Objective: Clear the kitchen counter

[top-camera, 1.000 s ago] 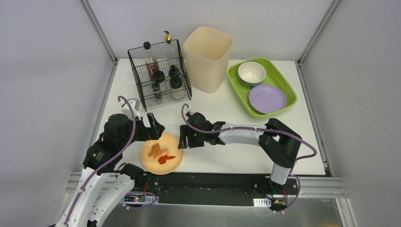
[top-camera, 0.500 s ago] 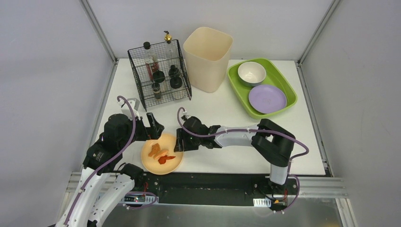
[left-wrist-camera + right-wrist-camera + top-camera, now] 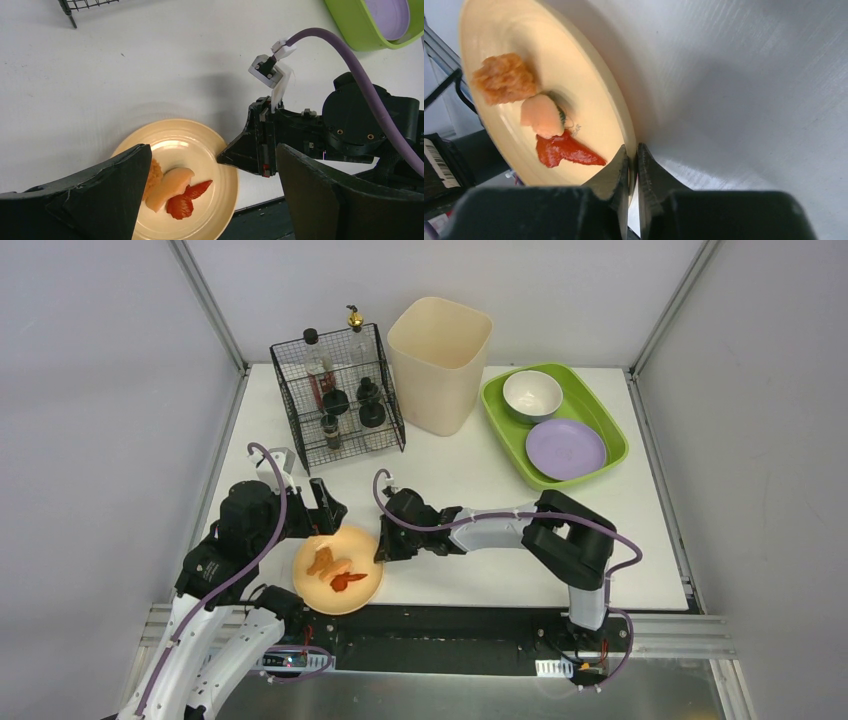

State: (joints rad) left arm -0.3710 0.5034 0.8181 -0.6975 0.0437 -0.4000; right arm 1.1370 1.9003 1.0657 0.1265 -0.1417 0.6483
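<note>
The right gripper [image 3: 632, 152] is pinching only the thin right rim of the cream plate [image 3: 185, 150], jaws nearly closed on it. Any lift is therefore risking the plate pivoting in that narrow hold and the food scraps [image 3: 541, 117] sliding off onto the kitchen counter [image 3: 480, 490] or over its near edge, which the plate is sitting right beside. The left gripper [image 3: 212, 150] is hanging wide open and empty high above the plate's far left side, so the two arms are risking a knock. The counter is lying white, matte and flat across the middle of the scene, carrying a wire rack [image 3: 295, 400] far left, a tall cream bin [image 3: 438, 360] beside it and a green tray [image 3: 590, 400] far right
</note>
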